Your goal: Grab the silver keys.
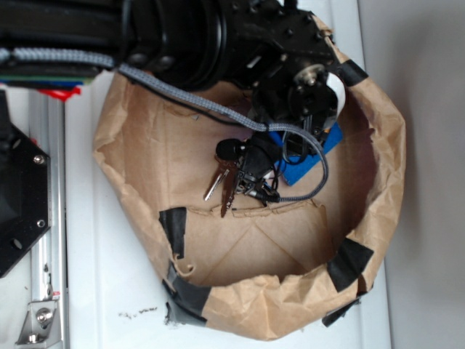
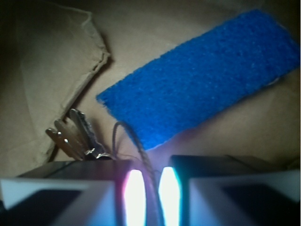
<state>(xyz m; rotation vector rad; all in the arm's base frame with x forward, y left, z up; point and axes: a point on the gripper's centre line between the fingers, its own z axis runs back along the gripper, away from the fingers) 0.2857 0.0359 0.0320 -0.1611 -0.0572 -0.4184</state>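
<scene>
Silver keys point(image 2: 75, 134) sit just left of and ahead of my gripper point(image 2: 146, 188), and in the wrist view my jaws have closed to a narrow slit with only the thin wire ring point(image 2: 134, 141) running down between them; whether the ring is truly pinched I cannot tell. I judge the bunch light but loose and slippery, the blades free to swing and splay, so the ring or the clustered key heads make the better hold. Beyond the keys, the blue rectangular block point(image 2: 202, 75) lies flat on the brown paper, near but apart from them. Only the exterior view shows the crumpled paper bag point(image 1: 378, 167) taped at its rim on the white counter point(image 1: 109, 291), with the keys point(image 1: 221, 185) lying below the arm.
</scene>
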